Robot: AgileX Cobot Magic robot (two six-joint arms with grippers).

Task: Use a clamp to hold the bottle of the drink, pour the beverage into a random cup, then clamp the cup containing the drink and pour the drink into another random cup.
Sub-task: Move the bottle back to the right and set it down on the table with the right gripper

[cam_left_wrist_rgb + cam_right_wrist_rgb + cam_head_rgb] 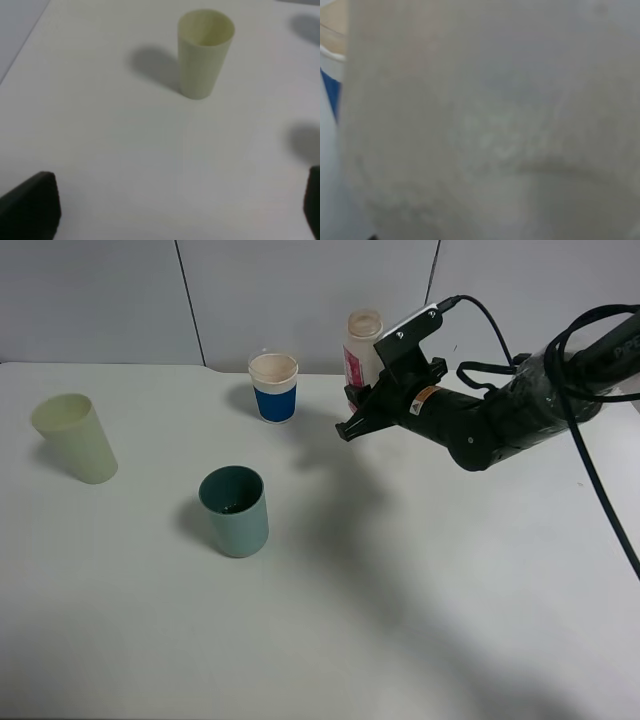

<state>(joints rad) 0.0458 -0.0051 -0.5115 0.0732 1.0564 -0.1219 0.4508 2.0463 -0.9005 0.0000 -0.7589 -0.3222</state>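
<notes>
So the right gripper (350, 412) sits right up against the translucent white plastic drink bottle (362, 340) on the white counter (420, 600). Can't tell if its jaws grip it. The left gripper (172, 205) has its jaws spread wide.

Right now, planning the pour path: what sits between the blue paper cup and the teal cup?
Nothing: the exterior high view shows only bare table between the blue paper cup and the teal cup.
</notes>
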